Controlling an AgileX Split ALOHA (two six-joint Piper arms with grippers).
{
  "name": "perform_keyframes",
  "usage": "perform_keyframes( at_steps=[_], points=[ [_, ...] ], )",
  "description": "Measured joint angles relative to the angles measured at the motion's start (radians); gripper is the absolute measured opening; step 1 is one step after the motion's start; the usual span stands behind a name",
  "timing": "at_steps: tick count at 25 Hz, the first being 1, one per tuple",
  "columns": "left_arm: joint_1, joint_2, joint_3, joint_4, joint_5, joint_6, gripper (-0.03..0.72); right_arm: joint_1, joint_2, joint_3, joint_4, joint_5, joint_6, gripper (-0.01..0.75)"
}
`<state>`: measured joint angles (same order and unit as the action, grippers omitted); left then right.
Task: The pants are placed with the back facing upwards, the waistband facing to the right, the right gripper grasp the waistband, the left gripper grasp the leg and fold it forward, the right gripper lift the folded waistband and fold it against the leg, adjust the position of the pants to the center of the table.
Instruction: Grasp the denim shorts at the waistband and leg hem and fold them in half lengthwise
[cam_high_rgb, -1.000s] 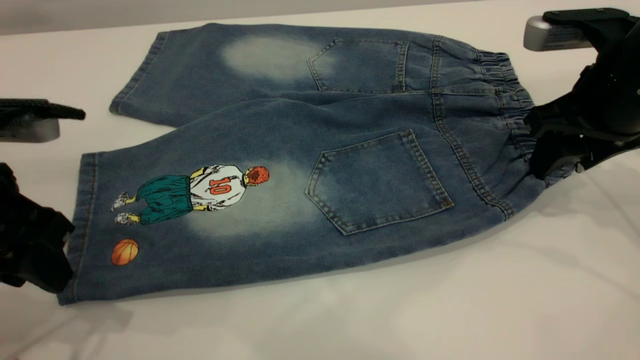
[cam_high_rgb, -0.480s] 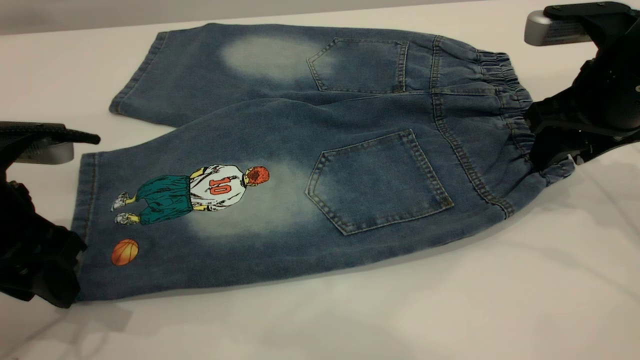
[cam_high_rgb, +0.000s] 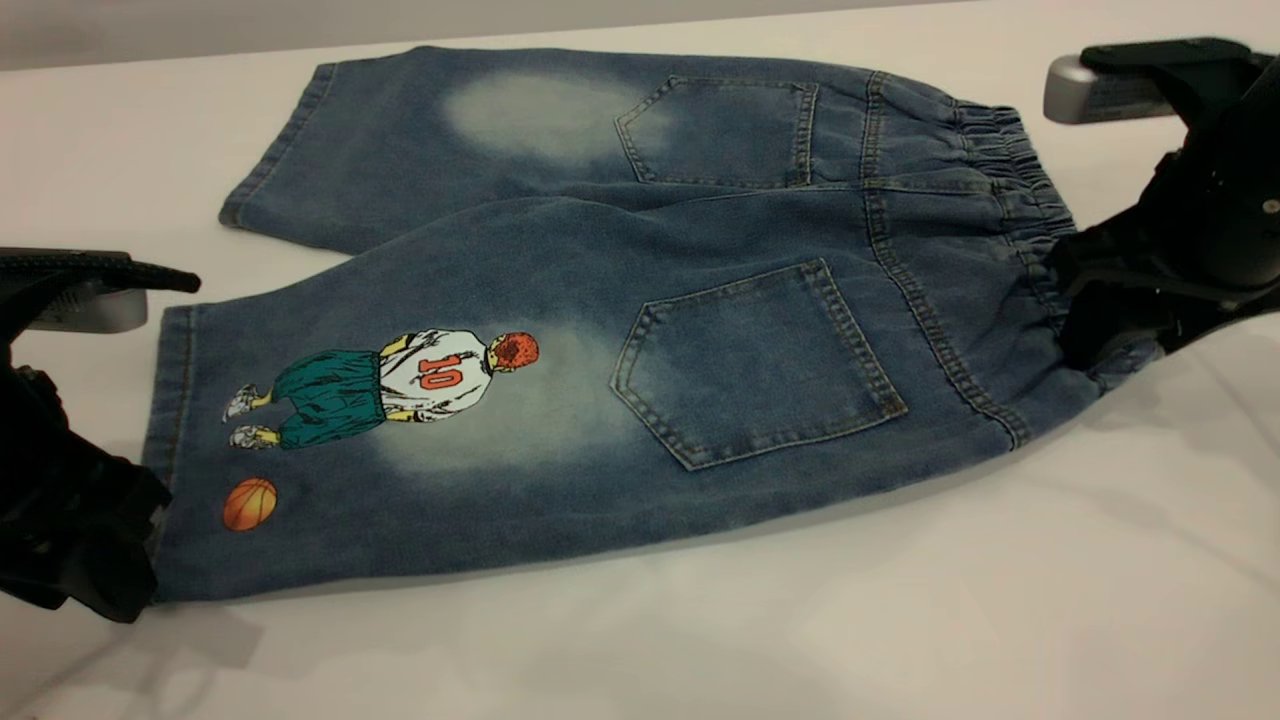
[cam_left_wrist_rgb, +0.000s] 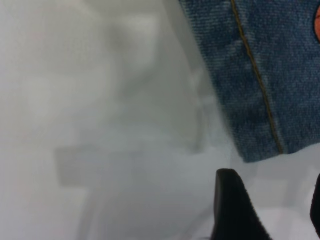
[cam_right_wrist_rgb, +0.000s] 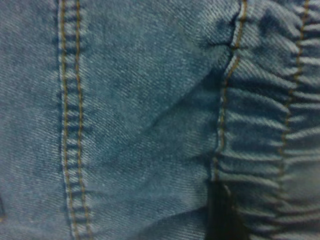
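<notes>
The pants lie flat on the table, back up, with the waistband at the right. The leg with the number 10 player print reaches toward the left. My right gripper sits low over the waistband's near corner. In the right wrist view one dark finger rests on the gathered waistband and cloth hides the other; it looks open. My left gripper is open just off the leg's near hem corner, with bare table between its fingers.
The plain leg with a pale patch lies at the back. The table's far edge runs close behind it. White table spreads wide in front of the pants.
The left gripper has moved in toward the leg's near hem corner. The right gripper came down slightly at the waistband corner.
</notes>
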<state>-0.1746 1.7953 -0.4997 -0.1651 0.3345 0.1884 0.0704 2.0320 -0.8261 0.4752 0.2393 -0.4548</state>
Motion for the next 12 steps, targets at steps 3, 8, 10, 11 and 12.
perform_keyframes(
  at_steps=[3, 8, 10, 11, 12],
  points=[
    [0.0, 0.0, 0.0, 0.0, 0.0, 0.0, 0.318, 0.0, 0.001, 0.0, 0.013, 0.004, -0.002, 0.237],
    [0.0, 0.0, 0.0, 0.0, 0.0, 0.0, 0.255, 0.0, 0.001, 0.0, 0.013, -0.004, -0.003, 0.051],
    [0.0, 0.0, 0.0, 0.001, -0.001, 0.0, 0.219, 0.0, 0.001, -0.001, 0.012, -0.008, -0.003, 0.042],
    [0.0, 0.0, 0.0, 0.001, -0.002, 0.001, 0.199, 0.0, 0.001, -0.001, 0.011, -0.008, -0.003, 0.041],
    [0.0, 0.0, 0.0, 0.004, -0.002, 0.001, 0.18, 0.0, 0.001, -0.001, 0.011, -0.009, -0.003, 0.041]
  ],
)
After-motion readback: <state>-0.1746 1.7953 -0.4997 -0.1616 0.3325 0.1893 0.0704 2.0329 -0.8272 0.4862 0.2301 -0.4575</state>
